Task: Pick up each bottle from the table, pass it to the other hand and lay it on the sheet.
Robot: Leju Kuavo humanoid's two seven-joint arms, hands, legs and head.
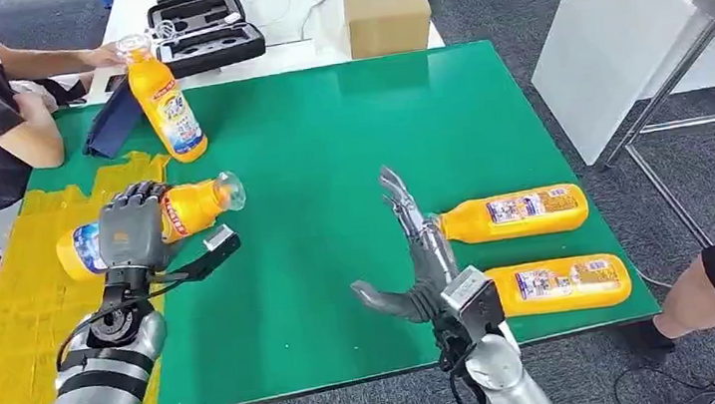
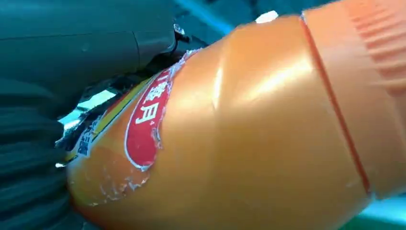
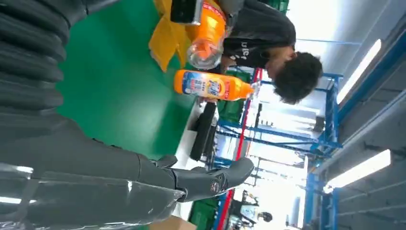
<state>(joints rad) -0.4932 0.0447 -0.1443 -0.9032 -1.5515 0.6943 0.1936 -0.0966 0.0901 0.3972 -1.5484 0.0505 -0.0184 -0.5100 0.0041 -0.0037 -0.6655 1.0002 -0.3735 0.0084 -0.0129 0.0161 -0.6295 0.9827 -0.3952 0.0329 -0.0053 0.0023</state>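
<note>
Left hand (image 1: 132,231) at 9 o'clock, fingers wrapped round bottle (image 1: 196,207); right hand (image 1: 417,256) raised at 6 o'clock, fingers spread, empty

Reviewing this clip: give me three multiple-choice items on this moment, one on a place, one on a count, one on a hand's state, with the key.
1. Where is the bottle held by the left hand?
A. over the yellow sheet's edge
B. beside the cardboard box
C. on the floor

2. How many bottles lie flat on the green table by the right hand?
A. one
B. two
C. four

3. The right hand is:
A. gripping a bottle
B. open, holding nothing
C. pressing the box

Key: 1 A, the held bottle hangs at the yellow sheet; 2 B, upper lying bottle and lower lying bottle; 3 B, fingers spread, nothing held.
</note>
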